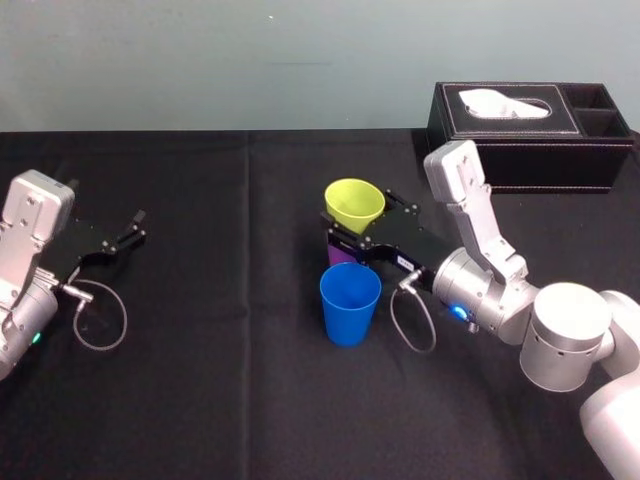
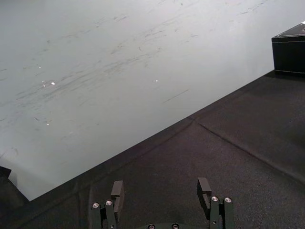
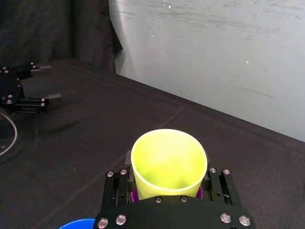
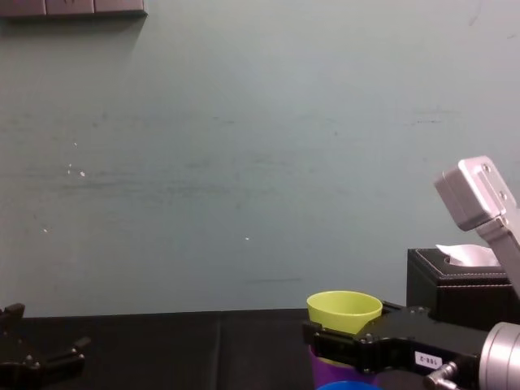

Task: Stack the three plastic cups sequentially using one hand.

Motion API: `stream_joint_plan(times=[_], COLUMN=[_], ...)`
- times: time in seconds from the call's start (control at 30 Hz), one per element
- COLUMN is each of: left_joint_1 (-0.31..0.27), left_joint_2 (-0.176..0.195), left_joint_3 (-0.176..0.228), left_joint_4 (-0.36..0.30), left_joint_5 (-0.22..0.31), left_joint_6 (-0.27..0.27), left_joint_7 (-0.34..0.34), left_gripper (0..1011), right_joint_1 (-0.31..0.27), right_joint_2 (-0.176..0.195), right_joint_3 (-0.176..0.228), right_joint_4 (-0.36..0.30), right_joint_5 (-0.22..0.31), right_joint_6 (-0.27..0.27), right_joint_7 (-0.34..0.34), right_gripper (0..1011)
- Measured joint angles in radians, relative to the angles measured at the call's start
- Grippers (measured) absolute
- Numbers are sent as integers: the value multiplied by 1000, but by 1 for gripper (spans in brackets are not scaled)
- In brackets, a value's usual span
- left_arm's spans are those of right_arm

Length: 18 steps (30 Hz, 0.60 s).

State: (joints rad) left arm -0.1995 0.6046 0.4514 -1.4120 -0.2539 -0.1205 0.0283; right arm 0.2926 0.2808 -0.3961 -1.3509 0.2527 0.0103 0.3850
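Black-fingered right gripper (image 1: 352, 232), reaching in over the middle of the table (image 1: 200, 380), its jaws pressed from both sides against the wall of the yellow-green cup (image 1: 354, 203) just below the rim. In the right wrist view a fingertip (image 3: 127, 161) lies against each flank of this cup. The cup's lower part sits inside the purple cup (image 1: 338, 252), of which a band of wall shows under the gripper; whether the yellow-green cup is fully seated cannot be told. The blue cup (image 1: 350, 305) stands upright and alone, just beside the pair on the side nearer the robot, mouth up. Behind, at the far right of the table, is a black tissue box (image 1: 520, 120). The left gripper (image 1: 130, 232) is parked well apart at the left edge, fingers spread and holding nothing. Judged progress: the first nesting is made or nearly so. One join is left, that of the blue cup with the pair, and the grip on the yellow-green cup is not yet released.
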Motion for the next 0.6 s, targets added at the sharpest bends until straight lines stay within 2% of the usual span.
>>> stream_joint_plan(times=[0.47, 0.6], left_joint_1=[0, 0], left_joint_2=[0, 0], left_joint_3=[0, 0], left_joint_4=[0, 0], left_joint_5=[0, 0], left_joint_6=[0, 0], left_joint_7=[0, 0], left_gripper=[1011, 1011], right_joint_1=[0, 0], right_joint_2=[-1, 0], right_joint_3=[-1, 0], right_joint_4=[3, 2], right_joint_5=[-1, -1], right_joint_6=[-2, -2], right_joint_7=[2, 2], right_gripper=[746, 848])
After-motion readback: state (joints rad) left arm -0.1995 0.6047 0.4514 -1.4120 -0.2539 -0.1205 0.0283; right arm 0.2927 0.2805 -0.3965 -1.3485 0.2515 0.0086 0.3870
